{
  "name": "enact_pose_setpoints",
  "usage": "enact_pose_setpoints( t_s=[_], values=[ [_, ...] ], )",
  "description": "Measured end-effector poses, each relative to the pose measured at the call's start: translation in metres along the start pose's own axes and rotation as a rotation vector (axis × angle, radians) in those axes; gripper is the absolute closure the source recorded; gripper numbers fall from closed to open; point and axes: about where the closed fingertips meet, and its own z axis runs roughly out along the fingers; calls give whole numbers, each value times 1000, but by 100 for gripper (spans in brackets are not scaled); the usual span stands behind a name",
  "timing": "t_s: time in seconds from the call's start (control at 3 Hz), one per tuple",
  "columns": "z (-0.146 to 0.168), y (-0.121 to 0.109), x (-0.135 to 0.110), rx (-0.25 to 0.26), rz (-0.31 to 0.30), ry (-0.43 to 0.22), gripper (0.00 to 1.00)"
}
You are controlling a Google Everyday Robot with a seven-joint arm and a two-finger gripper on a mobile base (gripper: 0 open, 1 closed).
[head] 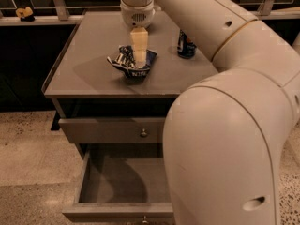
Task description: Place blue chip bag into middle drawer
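Observation:
The blue chip bag [127, 63] lies crumpled on the grey cabinet top [89, 55], near its middle. My gripper [139, 50] hangs straight down from its round white wrist, its tip right over the bag's right half, well above the foil. The middle drawer [117, 184] is pulled out below and shows a bare grey floor. Its right part is hidden behind my arm.
The upper drawer front [108, 130] with its small metal knob [144, 133] is closed above the open one. A blue soda can [186, 46] stands upright to the right of the bag, partly behind my arm [225, 125], which fills the right side. Speckled floor lies at the left.

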Motion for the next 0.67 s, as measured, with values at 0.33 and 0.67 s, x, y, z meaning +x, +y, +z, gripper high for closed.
enact_pose_setpoints(
  t_s=[0.33,0.67],
  values=[
    [0,0,0,0,0,0,0],
    [17,5,-4,-21,-12,-12,0]
  ],
)
